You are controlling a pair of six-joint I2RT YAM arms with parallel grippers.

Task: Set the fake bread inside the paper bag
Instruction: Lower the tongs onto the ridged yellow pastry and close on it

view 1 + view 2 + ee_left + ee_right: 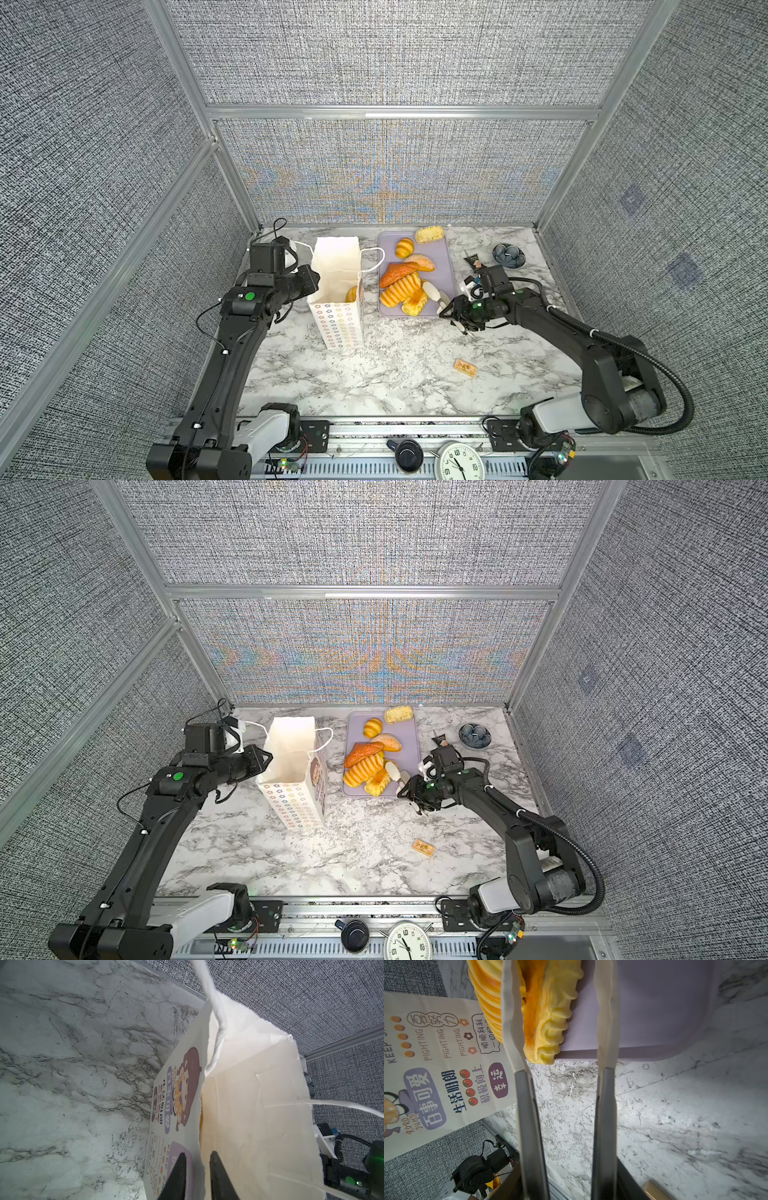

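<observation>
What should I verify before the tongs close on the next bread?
1. Paper bag upright, mouth open: ok.
2. Left gripper pinching the bag's wall: not yet, its fingers are open around it.
3. Tongs held in the right gripper: ok.
4. Tong tips either side of the fluted pastry: cannot tell; one tip overlaps it.
5. Fluted pastry clear of the ridged loaf: not ok, they touch.

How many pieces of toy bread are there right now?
7. Six lie on the lavender tray: a crumbly bun, a croissant, a seeded bun, a brown loaf, a ridged loaf and a yellow pastry. One roll sits in the bag; more may be hidden inside.
</observation>
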